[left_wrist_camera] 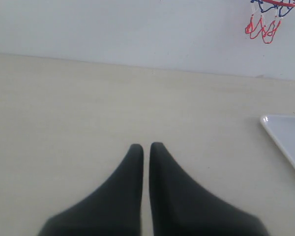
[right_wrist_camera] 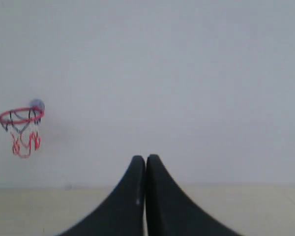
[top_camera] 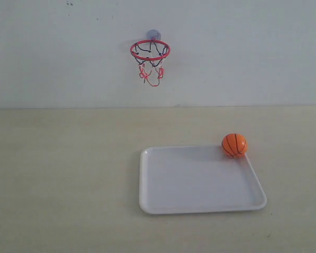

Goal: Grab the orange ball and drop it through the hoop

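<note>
The orange ball [top_camera: 234,144] with black seams rests at the far right corner of the white tray [top_camera: 195,203], touching its rim. The hoop [top_camera: 150,50], a red ring with a red-and-black net on a clear suction cup, is stuck to the white wall above the table; it also shows as the hoop [left_wrist_camera: 268,19] and the hoop [right_wrist_camera: 20,123] in the wrist views. My left gripper [left_wrist_camera: 146,146] is shut and holds nothing, above bare table. My right gripper [right_wrist_camera: 145,158] is shut and holds nothing, facing the wall. Neither arm appears in the exterior view.
The beige table [top_camera: 63,174] runs back to the white wall [top_camera: 242,52]. A corner of the tray [left_wrist_camera: 287,135] shows in the left wrist view.
</note>
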{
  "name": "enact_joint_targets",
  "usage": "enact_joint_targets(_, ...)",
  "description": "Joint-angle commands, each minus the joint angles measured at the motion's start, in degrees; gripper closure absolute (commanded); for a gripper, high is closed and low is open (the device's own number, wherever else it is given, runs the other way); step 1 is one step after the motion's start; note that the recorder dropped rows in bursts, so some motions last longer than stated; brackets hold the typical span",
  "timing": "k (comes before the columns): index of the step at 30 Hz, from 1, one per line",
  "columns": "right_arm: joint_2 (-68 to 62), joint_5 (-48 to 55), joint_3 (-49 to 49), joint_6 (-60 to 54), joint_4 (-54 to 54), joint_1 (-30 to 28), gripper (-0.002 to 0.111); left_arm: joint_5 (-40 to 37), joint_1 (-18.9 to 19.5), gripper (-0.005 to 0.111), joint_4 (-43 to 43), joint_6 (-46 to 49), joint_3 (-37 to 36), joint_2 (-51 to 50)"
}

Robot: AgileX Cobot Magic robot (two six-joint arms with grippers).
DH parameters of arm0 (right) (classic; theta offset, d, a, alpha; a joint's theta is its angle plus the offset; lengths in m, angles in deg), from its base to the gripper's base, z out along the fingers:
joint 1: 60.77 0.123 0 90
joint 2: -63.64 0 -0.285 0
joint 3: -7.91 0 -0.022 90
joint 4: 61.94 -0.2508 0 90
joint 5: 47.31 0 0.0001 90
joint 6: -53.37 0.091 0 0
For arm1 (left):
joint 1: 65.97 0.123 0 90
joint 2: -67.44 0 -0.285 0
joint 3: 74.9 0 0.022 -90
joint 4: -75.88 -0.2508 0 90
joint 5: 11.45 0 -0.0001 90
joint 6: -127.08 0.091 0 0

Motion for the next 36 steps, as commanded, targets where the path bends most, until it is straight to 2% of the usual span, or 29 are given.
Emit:
enact_joint_targets(1, 0.28, -11.94, 0.05, 6.34, 0.23, -0.05, 0.109, -0.01, -0.24, 0.103, -0.43, -0.37, -0.17, 0.15)
enact_joint_targets(4, 0.28, -16.04, 0.05, 12.30, 0.23, -0.05, 0.109, -0.01, -0.24, 0.103, -0.43, -0.37, -0.17, 0.15)
enact_joint_targets(10, 0.28, -15.53, 0.70, 5.96, 0.23, -0.05, 0.109, -0.01, -0.24, 0.103, -0.43, -0.37, -0.17, 0.15)
enact_joint_targets(16, -9.79, -12.78, 11.78, 5.01, 0.44, -0.05, 0.109, -0.01, -0.24, 0.103, -0.43, -0.37, -0.17, 0.15)
enact_joint_targets(19, -19.00, -2.37, 21.41, 0.80, 0.65, -0.05, 0.109, -0.01, -0.24, 0.103, -0.43, -0.37, -0.17, 0.15)
enact_joint_targets(24, -37.63, 26.12, 40.05, -6.64, 0.65, -0.05, 0.109, -0.01, -0.24, 0.103, -0.43, -0.37, -0.17, 0.15)
enact_joint_targets(27, -46.19, 33.42, 46.47, -6.64, 0.10, -0.05, 0.109, -0.01, -0.24, 0.103, -0.43, -0.37, -0.17, 0.15)
enact_joint_targets(31, -54.17, 31.02, 50.28, -4.56, -0.02, -0.05, 0.109, -0.01, -0.24, 0.103, -0.43, -0.37, -0.17, 0.15)
enact_joint_targets(36, -59.85, 22.54, 50.70, -0.60, -0.02, -0.05, 0.109, -0.01, -0.24, 0.103, -0.43, -0.37, -0.17, 0.15)
